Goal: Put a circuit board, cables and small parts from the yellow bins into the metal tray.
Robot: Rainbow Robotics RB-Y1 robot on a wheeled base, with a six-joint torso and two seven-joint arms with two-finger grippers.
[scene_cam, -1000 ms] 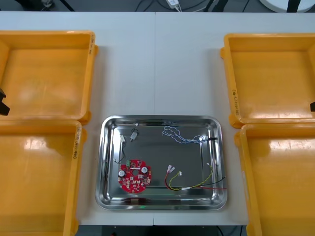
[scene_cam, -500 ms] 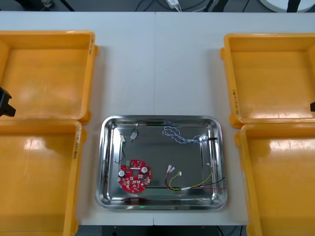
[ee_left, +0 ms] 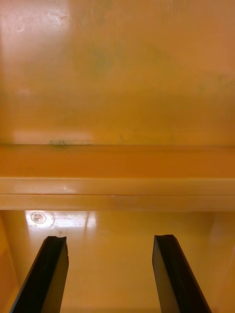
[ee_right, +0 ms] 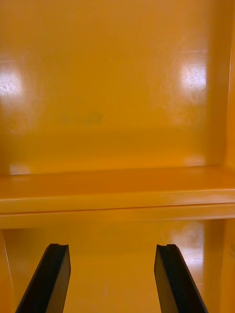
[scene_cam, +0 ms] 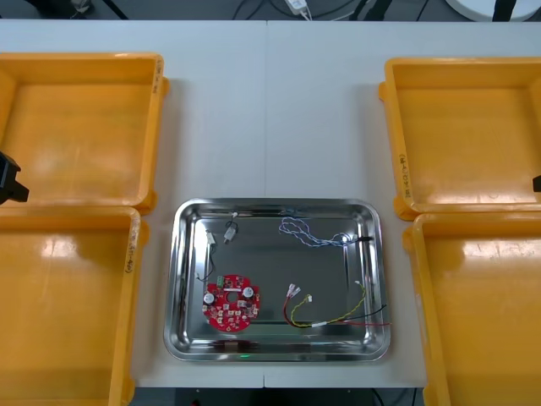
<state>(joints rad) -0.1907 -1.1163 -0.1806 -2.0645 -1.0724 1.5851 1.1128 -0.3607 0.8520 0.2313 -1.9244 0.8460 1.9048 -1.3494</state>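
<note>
At the table's left edge, left gripper: fingers spread, holding nothing, above the seam where two yellow bins meet. Right gripper: likewise released and unladen, above the matching seam at the right edge. Count of yellow bins: four, two per side, floors glossy. Metal tray: one, between them on the table. In the tray:
- one red circuit board, near-left
- one blue and white cable, far-right
- one red and yellow cable, near-right
- two small metal parts, far-left

All contents lie well apart from both grippers.
</note>
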